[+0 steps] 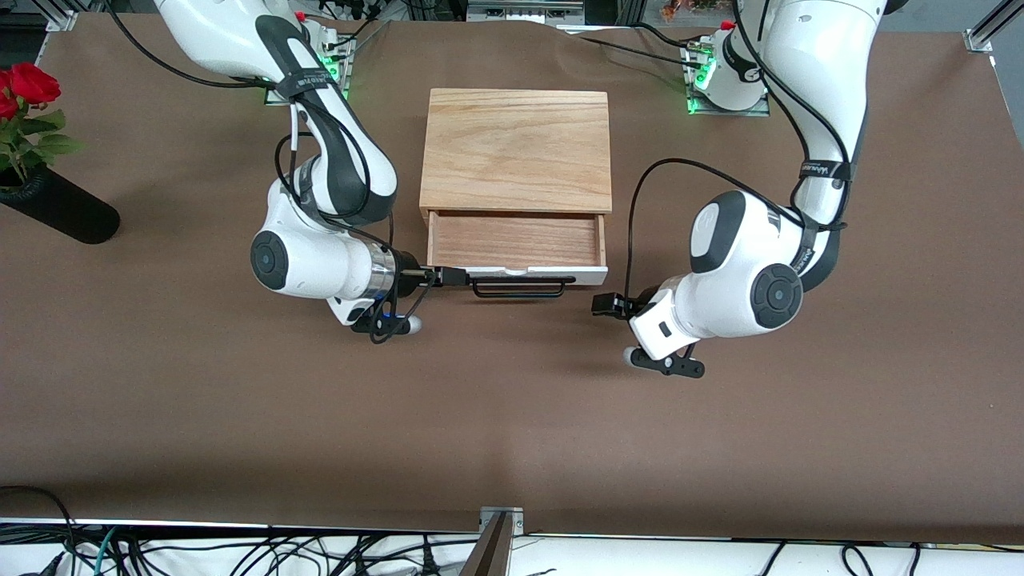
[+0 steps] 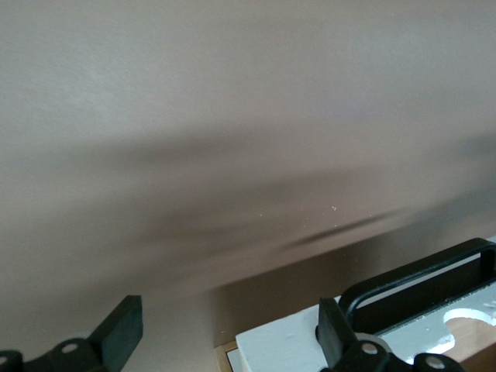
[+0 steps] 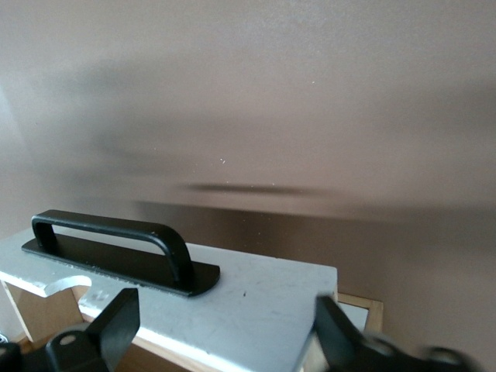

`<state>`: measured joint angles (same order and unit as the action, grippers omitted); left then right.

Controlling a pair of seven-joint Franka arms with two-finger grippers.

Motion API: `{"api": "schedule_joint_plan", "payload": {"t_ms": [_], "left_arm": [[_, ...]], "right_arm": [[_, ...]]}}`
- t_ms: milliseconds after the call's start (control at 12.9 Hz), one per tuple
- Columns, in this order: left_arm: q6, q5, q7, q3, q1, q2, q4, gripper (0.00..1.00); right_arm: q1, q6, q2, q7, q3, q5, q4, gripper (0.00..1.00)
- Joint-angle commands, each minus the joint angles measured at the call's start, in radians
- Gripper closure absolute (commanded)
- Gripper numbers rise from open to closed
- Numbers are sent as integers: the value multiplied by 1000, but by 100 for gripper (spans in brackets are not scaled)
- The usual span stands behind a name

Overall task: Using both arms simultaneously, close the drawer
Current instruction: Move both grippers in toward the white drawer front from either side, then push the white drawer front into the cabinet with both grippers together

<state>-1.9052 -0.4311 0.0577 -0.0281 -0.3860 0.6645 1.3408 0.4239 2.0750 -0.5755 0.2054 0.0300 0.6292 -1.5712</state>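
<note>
The oak-grain box (image 1: 516, 148) stands mid-table with its drawer (image 1: 516, 240) pulled open. The drawer's white front panel (image 1: 588, 276) carries a long black bar handle (image 1: 520, 286). My right gripper (image 1: 452, 277) is open at the panel's end toward the right arm. In the right wrist view its fingers (image 3: 116, 325) straddle the white panel (image 3: 256, 294) beside the handle (image 3: 116, 240). My left gripper (image 1: 602, 304) is open, just off the panel's corner toward the left arm. In the left wrist view that corner (image 2: 283, 345) lies between the fingers (image 2: 120, 333), with the handle (image 2: 418, 283) beside one.
A black vase (image 1: 60, 208) with red roses (image 1: 28, 84) lies at the right arm's end of the table. The brown table (image 1: 512, 416) stretches bare toward the front camera, with cables (image 1: 240, 552) past its front edge.
</note>
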Motion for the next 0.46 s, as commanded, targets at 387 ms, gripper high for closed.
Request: {"api": "schedule_joint_plan", "payload": {"t_ms": [387], "left_arm": [[110, -23, 8, 22, -86, 21, 11, 0]], "right_arm": [[16, 39, -44, -9, 7, 18, 27, 0]]}}
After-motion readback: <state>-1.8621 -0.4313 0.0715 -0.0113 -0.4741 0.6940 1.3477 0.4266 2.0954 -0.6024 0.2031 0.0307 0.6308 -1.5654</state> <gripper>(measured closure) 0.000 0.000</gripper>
